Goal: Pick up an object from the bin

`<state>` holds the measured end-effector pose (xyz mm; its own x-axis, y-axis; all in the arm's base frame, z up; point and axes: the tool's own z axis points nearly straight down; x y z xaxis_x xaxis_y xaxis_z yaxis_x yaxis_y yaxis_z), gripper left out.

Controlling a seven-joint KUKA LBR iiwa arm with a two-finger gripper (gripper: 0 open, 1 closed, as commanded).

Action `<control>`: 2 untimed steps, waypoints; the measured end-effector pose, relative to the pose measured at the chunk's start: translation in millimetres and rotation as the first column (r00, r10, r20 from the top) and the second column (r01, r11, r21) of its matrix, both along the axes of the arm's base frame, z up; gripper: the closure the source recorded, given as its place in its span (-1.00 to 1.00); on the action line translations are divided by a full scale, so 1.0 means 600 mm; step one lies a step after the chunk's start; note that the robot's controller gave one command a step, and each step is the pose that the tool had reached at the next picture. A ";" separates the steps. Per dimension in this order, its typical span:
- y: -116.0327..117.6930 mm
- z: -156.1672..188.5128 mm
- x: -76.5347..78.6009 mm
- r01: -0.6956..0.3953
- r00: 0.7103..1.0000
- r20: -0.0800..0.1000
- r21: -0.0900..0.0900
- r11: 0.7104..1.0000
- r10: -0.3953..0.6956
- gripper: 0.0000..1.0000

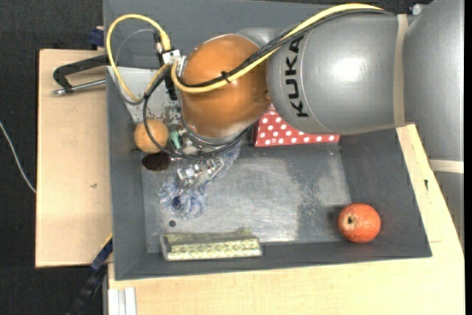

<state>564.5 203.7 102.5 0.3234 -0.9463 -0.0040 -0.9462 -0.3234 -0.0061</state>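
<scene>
**Gripper low over a blue-grey tuft in the bin's left half**

The gripper [195, 167] hangs under the arm's orange wrist cover [221, 88], low in the left half of the grey bin [295, 188]. Its tip shows as a cluster of bright metal parts, and I cannot tell whether it is open or closed. Directly below it, and reaching a little nearer, a blue-grey fuzzy tuft [183, 199] lies on the bin floor. The gripper's tip meets the tuft's far end, but no grasp can be made out.

Two things crowd it just to the left: a tan ball [150, 135] and, on the ball's near side, a dark brown disc [155, 161], both by the left wall. Farther off, a white piece [131, 81] sits in the far-left corner. To the right lies a red box with white dots [291, 135], its far part covered by the arm.

Well apart from all this, a red-orange apple [359, 223] rests in the near-right corner. A long flat greenish-gold bar [212, 246] lies along the near wall, near the tuft.

That makes seven things — one of each kind.
</scene>
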 end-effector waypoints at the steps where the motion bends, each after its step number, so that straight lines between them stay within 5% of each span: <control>1: 0.000 0.000 0.000 0.000 1.000 -0.001 0.000 1.000 0.000 1.00; 2: 0.001 0.072 0.000 -0.015 1.000 -0.008 -0.002 1.000 0.015 1.00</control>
